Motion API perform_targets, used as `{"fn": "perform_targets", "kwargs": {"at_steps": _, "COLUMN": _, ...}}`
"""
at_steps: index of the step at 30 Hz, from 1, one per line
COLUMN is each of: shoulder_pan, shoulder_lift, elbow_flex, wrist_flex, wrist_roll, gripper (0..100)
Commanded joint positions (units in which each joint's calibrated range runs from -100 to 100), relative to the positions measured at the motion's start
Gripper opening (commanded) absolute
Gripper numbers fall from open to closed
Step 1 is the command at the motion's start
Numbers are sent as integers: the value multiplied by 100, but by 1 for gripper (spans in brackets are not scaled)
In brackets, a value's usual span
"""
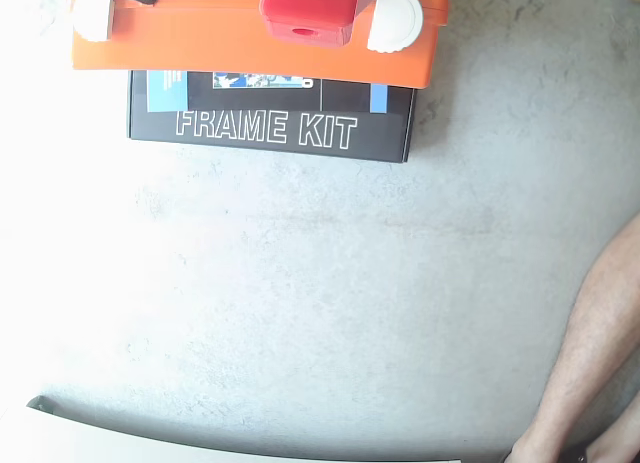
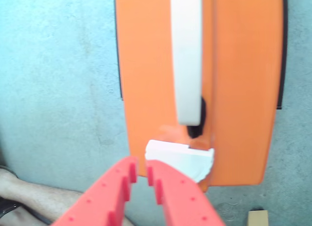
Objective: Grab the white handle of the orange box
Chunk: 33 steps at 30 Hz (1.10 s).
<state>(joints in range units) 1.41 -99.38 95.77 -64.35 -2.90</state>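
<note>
The orange box (image 2: 146,89) lies on the floor (image 1: 320,283) atop a black kit box (image 1: 270,128); its white handle (image 2: 186,55) runs lengthwise ahead. My fingers (image 2: 141,170), nearly pressed together and empty, risk bumping the latch (image 2: 183,160) instead.

Red plastic pincer (image 2: 141,173) with ridged, toothed inner fingers (image 2: 168,187).

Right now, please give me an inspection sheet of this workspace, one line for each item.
Surface: grey, rough concrete-like floor.
Job's things: flat bright-orange plastic box lies on top of a black cardboard "FRAME KIT" box; slim white bar handle not gripped.
Clutter: small tan block.
Grippers: red two-finger gripper nearly closed, holding nothing, short of the handle, near a white half-round latch.
Cables: nothing seen.
Surroundings: a person's bare leg.
</note>
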Motion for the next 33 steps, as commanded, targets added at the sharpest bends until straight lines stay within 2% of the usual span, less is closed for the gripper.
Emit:
{"fn": "perform_targets", "kwargs": {"at_steps": 1, "shoulder_pan": -5, "shoulder_lift": -62, "elbow_flex": 290, "wrist_flex": -181, "wrist_roll": 21, "gripper": 1}}
{"fn": "perform_targets", "kwargs": {"at_steps": 5, "shoulder_pan": -75, "shoulder_lift": -62, "elbow_flex": 290, "wrist_flex": -274, "wrist_roll": 21, "gripper": 1}}
{"fn": "perform_targets", "kwargs": {"at_steps": 8, "shoulder_pan": -59, "shoulder_lift": -62, "elbow_flex": 290, "wrist_flex": -723, "wrist_roll": 26, "gripper": 1}}
{"fn": "perform_targets", "kwargs": {"at_steps": 13, "shoulder_pan": -75, "shoulder_lift": -62, "elbow_flex": 290, "wrist_flex": -1095, "wrist_roll": 293, "gripper": 1}}
{"fn": "perform_targets", "kwargs": {"at_steps": 20, "shoulder_pan": -106, "shoulder_lift": -62, "elbow_flex": 290, "wrist_flex": -697, "wrist_roll": 303, "gripper": 1}}
{"fn": "perform_targets", "kwargs": {"at_steps": 23, "shoulder_pan": -462, "shoulder_lift": -62, "elbow_flex": 299, "wrist_flex": -469, "wrist_roll": 308, "gripper": 1}}
{"fn": "perform_targets", "kwargs": {"at_steps": 29, "shoulder_pan": -1199, "shoulder_lift": -62, "elbow_flex": 308, "wrist_flex": -435, "wrist_roll": 919, "gripper": 1}}
{"fn": "perform_targets", "kwargs": {"at_steps": 33, "shoulder_pan": -1323, "shoulder_lift": -62, "elbow_flex": 308, "wrist_flex": -444, "wrist_roll": 951, "gripper": 1}}
